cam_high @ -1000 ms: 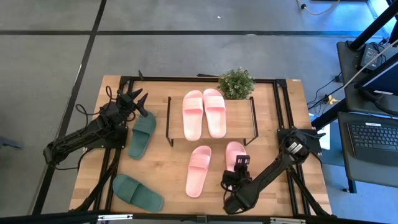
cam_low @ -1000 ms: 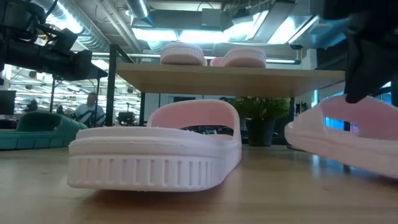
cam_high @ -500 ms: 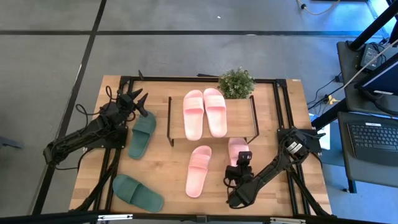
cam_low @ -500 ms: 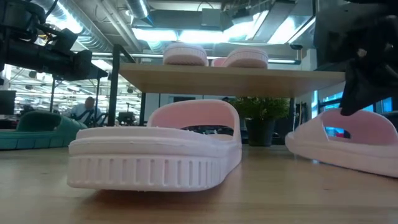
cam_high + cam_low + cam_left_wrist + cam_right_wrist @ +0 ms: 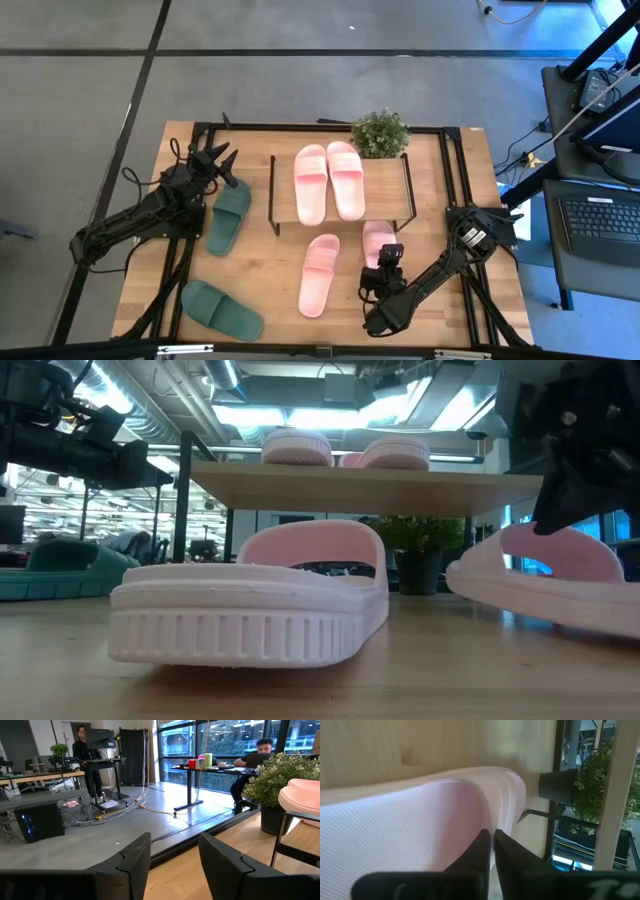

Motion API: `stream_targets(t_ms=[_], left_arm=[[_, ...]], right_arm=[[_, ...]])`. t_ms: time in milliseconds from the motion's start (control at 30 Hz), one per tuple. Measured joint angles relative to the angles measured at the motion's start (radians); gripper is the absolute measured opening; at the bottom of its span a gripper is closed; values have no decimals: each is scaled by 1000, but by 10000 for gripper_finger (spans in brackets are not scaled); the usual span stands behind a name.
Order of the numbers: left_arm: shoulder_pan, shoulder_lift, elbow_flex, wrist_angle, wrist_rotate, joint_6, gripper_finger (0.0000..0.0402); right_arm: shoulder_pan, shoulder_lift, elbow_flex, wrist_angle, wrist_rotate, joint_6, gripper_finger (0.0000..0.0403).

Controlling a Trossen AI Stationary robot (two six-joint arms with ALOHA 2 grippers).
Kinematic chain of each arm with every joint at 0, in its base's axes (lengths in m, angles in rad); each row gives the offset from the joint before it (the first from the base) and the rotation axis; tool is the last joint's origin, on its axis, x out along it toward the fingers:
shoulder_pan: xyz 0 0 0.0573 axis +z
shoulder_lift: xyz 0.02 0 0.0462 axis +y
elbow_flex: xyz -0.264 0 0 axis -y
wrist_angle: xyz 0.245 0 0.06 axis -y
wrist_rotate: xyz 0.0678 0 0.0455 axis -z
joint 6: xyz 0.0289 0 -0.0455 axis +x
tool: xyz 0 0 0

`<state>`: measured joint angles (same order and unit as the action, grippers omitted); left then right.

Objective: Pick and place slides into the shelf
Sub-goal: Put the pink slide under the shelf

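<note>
high view showed the right gripper (image 5: 384, 262) clamped on the wide strap of a light pink open-toe slide sandal (image 5: 376, 240), whose toe end lay under the front edge of the small light wood shelf on thin black legs (image 5: 385, 188), while a second light pink slide (image 5: 318, 273) lay flat on the wooden table (image 5: 260, 265) just beside it. a pink pair (image 5: 328, 181) sat on the shelf top near a small potted green plant (image 5: 379, 133), and two dark green slides (image 5: 229, 214) lay well apart on the table's left side. the left gripper (image 5: 222, 166) hung by the nearer green slide, fingers (image 5: 131, 860) apart and holding nothing.

Overhead looks straight down; low sits at tabletop level; both share the shelf (image 5: 340, 195) (image 5: 370, 485).
</note>
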<state>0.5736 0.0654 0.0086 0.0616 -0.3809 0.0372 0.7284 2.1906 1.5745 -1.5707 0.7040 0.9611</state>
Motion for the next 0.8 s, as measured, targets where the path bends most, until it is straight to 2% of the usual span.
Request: stream_targets(t_ms=[500, 800], left_arm=[[0, 0, 0, 0, 0, 0, 159], [0, 0, 0, 0, 0, 0, 159]], right_arm=[[0, 0, 0, 0, 0, -1, 65], [0, 0, 0, 0, 0, 0, 146]])
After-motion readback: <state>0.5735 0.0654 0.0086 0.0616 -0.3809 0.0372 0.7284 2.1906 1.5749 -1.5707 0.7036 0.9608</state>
